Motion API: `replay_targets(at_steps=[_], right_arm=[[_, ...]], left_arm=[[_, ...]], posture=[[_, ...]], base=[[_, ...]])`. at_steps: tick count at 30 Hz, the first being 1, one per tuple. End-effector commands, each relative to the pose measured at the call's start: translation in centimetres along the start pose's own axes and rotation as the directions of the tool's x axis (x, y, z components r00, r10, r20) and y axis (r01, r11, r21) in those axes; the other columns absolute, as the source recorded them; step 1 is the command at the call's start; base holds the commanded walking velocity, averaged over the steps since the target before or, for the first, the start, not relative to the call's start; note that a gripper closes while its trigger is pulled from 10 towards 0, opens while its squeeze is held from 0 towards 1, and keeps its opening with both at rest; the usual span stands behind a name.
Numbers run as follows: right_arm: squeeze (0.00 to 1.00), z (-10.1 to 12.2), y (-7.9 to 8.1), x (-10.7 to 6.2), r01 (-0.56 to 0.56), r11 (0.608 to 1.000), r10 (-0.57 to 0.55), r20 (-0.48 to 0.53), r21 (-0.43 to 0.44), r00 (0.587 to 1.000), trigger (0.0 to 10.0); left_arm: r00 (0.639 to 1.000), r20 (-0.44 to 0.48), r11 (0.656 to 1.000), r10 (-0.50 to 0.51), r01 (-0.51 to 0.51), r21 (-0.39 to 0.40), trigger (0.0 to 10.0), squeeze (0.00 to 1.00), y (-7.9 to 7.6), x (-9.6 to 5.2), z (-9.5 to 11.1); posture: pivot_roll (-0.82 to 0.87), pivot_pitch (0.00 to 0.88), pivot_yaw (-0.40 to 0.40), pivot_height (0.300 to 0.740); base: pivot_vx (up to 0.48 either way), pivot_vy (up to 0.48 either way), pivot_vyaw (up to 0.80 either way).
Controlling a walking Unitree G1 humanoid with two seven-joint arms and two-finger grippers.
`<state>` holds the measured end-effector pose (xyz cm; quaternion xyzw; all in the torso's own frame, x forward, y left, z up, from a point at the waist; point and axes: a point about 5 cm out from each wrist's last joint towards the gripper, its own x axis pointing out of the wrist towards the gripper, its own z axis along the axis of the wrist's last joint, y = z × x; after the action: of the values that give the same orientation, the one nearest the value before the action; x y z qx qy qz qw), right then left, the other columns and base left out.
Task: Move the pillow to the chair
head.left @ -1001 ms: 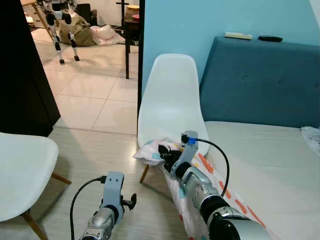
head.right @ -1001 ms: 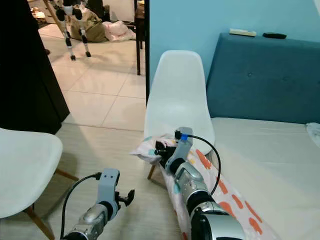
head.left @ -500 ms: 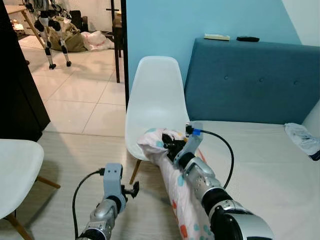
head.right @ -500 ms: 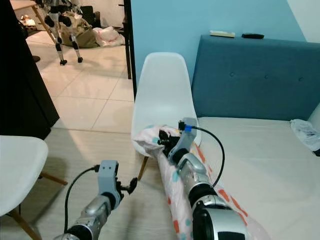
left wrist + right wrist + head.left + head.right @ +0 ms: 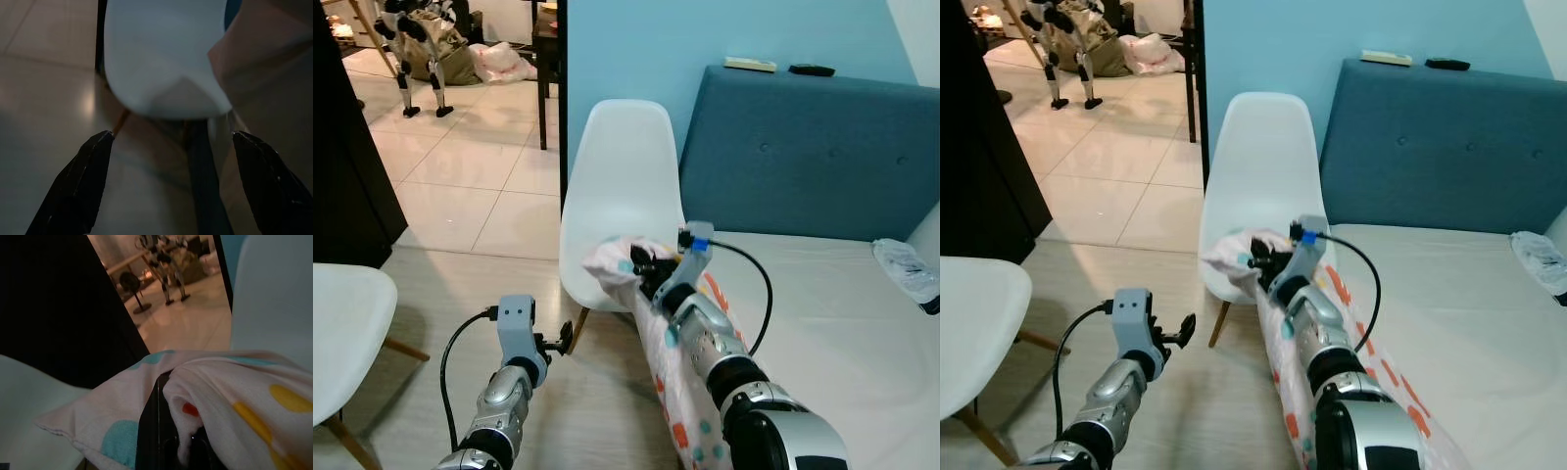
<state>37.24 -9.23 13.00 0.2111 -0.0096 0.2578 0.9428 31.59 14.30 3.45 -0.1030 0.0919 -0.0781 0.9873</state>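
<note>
A: Largest first. Blue sofa (image 5: 822, 147) along the wall, pale mattress in front of it. White chair (image 5: 622, 186) stands just beside its near end, seat facing us.

B: And the pillow?

A: The pillow (image 5: 656, 323) is long, white with orange and teal spots. Its long axis runs from down near the robot's body up toward the chair. The top end sits over the front edge of the seat, the rest trails back under the right arm.

B: Who has it?

A: The right gripper (image 5: 648, 266), fingers clamped on a fold of cloth at that top end. The right wrist view shows the fabric bunched over a black finger (image 5: 149, 431), chair back just beyond. So the pillow lies along and beneath that arm, not ahead of it.

B: Left arm?

A: The left gripper (image 5: 558, 340) hangs low above the floor, fingers spread wide, holding nothing. It points at the chair's underside and a wooden leg (image 5: 121, 121), near but apart.

B: What does the next move turn on?

A: My guess: the seat lies forward of the held end, so the trailing length must be carried up and over. Right arm is the one placed for it.
</note>
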Motion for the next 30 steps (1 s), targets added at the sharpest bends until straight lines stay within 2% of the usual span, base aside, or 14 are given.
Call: replay_targets(at_steps=[1,10,16,30], right_arm=[[0.00,3.0,0.4,1.0,-0.025,0.997,0.033,0.106,-0.071,0.994,10.0],[0.00,4.9,-1.5,0.5,0.106,0.989,-0.089,0.164,-0.100,0.982,10.0],[0.00,5.8,-2.2,0.3,0.134,0.985,-0.112,0.186,-0.112,0.976,10.0],[0.00,6.3,-2.4,0.2,0.153,0.981,-0.126,0.211,-0.116,0.969,10.0]], left_arm=[[0.998,0.054,1.000,-0.024,0.024,-0.001,10.0,0.00,-0.4,0.5,1.2],[0.993,0.101,0.998,-0.066,0.065,0.008,10.0,0.00,-1.3,1.0,2.1],[0.991,0.108,0.996,-0.084,0.084,0.008,10.0,0.00,-1.6,1.0,2.2],[0.981,0.132,0.990,-0.140,0.140,0.011,10.0,0.00,-3.0,1.4,2.7]], posture=[[0.11,0.000,-0.087,0.740],[0.11,0.000,-0.084,0.740],[0.11,0.000,-0.081,0.740],[0.10,0.000,-0.075,0.740]], base=[[0.341,0.000,0.00],[0.352,0.000,0.00],[0.380,0.000,0.00],[0.471,0.000,0.00]])
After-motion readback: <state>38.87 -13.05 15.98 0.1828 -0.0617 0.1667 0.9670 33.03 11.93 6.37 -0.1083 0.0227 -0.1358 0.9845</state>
